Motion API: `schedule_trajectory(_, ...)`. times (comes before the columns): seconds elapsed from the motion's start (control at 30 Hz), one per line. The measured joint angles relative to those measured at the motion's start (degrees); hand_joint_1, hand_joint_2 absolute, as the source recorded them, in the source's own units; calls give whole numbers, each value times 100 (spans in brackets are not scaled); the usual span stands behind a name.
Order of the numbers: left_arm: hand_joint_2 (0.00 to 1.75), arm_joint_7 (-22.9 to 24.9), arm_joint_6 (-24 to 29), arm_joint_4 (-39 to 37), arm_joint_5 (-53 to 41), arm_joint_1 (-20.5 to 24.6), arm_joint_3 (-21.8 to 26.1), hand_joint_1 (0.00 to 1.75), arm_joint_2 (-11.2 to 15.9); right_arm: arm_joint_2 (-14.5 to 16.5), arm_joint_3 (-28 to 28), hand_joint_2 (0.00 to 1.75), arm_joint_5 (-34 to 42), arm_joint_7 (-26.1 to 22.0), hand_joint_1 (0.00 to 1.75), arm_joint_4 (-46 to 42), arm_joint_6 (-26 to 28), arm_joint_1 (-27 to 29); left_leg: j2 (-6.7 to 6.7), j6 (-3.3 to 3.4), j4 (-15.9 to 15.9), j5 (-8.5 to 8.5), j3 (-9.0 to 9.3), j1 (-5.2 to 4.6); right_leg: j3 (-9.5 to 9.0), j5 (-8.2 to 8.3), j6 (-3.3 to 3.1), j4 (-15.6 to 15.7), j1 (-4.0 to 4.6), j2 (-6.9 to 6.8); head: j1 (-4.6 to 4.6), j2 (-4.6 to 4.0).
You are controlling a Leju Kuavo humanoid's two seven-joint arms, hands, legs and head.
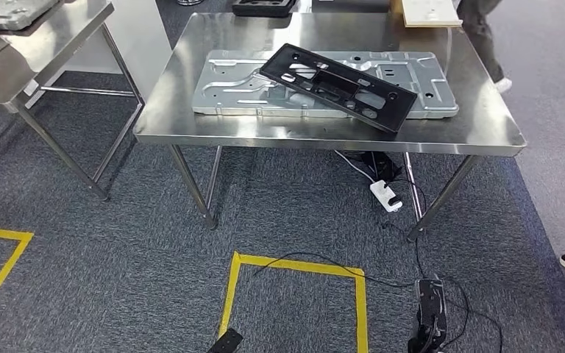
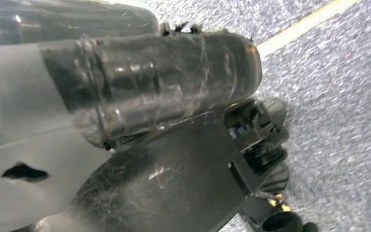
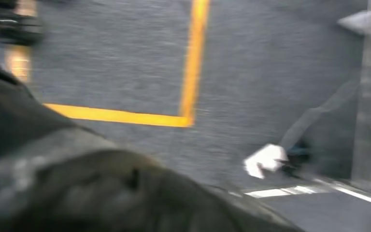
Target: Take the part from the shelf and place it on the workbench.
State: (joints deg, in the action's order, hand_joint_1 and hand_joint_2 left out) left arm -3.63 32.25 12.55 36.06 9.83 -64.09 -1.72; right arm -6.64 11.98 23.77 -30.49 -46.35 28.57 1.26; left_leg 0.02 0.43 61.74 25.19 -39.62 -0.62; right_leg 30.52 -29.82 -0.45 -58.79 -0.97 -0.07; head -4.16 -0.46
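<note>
Left hand: the left hand (image 2: 140,96) hangs close over the carpet in its wrist view; a ribbed cover wrapped in clear film and dark finger parts show, with nothing seen in them, but I cannot tell whether the fingers are spread or curled.
Right hand: the right hand (image 3: 77,188) is a blurred dark-grey mass at the near edge of its wrist view; its state cannot be told.
Under the hands: grey carpet (image 1: 118,279) with yellow tape lines (image 1: 294,266), one forming a corner at 6 o'clock in the head view.
Floor clutter: a white power strip (image 1: 386,195) lies under the workbench at about 5 o'clock from its centre, black cables trailing from it across the carpet.
Part: the black part (image 1: 338,86), a long flat frame with cut-outs, lies askew on the grey metal panel (image 1: 265,92), one end pointing to 10 o'clock, the other to 4 o'clock.
Workbench: the steel workbench (image 1: 324,136) carries the panel and the part on top of it.
Shelf: a second steel table (image 1: 44,44) stands at 10 o'clock, with a grey piece on it.
People: a leg and a shoe at 1 o'clock, other shoes at 4 o'clock.
</note>
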Motion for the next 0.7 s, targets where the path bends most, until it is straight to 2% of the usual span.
schedule_trajectory(0.07,0,60,-23,0,-13,-8,3,0,-1,118,-25,0,-91,499,0,582,-124,-138,-1,-58,604,541,-180,21,110,101,-40,-2,2,1,-21,0)
schedule_trajectory(0.1,0,95,-30,0,-14,-10,7,0,-1,185,-31,0,-179,834,0,841,-172,-180,-1,-74,947,740,-262,28,167,143,-44,-6,8,-1,-23,0)
schedule_trajectory(0.13,0,137,-37,0,-13,-13,11,0,-1,258,-25,0,-296,1235,0,1079,-230,-206,-1,-80,1198,820,-295,30,214,179,-44,-10,15,-18,-23,0)
schedule_trajectory(0.17,0,182,-45,0,-13,-20,16,0,-1,331,-3,0,-444,1687,0,1293,-297,-223,0,-75,1282,788,-242,30,257,211,-43,-15,23,-40,-24,0)
schedule_trajectory(0.2,0,222,-55,0,-13,-27,21,0,0,406,40,0,-615,2148,0,1489,-378,-236,3,-58,1145,670,-77,27,292,239,-42,-20,30,-67,-24,0)
schedule_trajectory(0.23,0,257,-63,0,-13,-31,26,0,1,479,104,0,-789,2555,0,1665,-461,-249,27,-30,817,521,184,17,311,261,-38,-23,35,-99,-24,0)
schedule_trajectory(0.3,0,296,-74,0,-14,-18,41,0,0,604,249,0,-1089,3086,0,1957,-604,-281,156,38,-1,386,735,-36,333,292,-15,-24,45,-163,-22,0)
schedule_trajectory(0.33,0,305,-77,0,-14,-4,50,0,-1,658,318,0,-1220,3223,0,2082,-666,-302,210,67,-270,386,901,-67,331,307,6,-20,47,-204,-21,0)
schedule_trajectory(0.37,0,308,-79,0,-15,8,59,0,-1,710,385,0,-1355,3316,0,2193,-731,-326,230,89,-410,414,970,-95,330,323,31,-13,48,-251,-21,0)
schedule_trajectory(0.43,0,315,-87,0,-17,5,68,0,3,793,545,0,-1692,3444,0,2377,-892,-372,163,154,-513,369,988,-91,317,342,90,-2,50,-317,-20,0)
schedule_trajectory(0.5,0,331,-110,0,-32,-11,69,0,5,837,756,0,-2119,3491,0,2503,-1036,-417,100,240,-622,279,1016,-53,376,215,141,-155,48,-230,-11,0)
schedule_trajectory(0.57,0,368,-154,0,-57,-2,69,0,-3,855,1060,0,-2596,3488,0,2618,-1091,-462,41,299,-661,218,1004,-35,632,-140,180,-747,38,-85,1,0)
schedule_trajectory(0.6,0,393,-179,0,-65,4,69,0,-8,862,1232,0,-2817,3480,0,2671,-1088,-477,3,317,-646,203,970,-34,800,-324,197,-1138,35,-53,7,0)
schedule_trajectory(0.63,0,416,-203,0,-70,3,69,0,-11,863,1391,0,-2996,3474,0,2716,-1077,-483,-42,318,-623,196,937,-31,923,-429,215,-1439,30,-41,8,0)
schedule_trajectory(0.67,0,434,-222,0,-73,-2,69,0,-12,864,1524,0,-3132,3470,0,2753,-1068,-485,-94,315,-593,192,906,-27,959,-431,232,-1561,21,-35,6,0)
schedule_trajectory(0.7,0,445,-235,0,-76,-8,69,0,-12,865,1644,0,-3224,3472,0,2781,-1071,-489,-151,307,-554,192,877,-17,877,-324,248,-1444,6,-27,7,0)
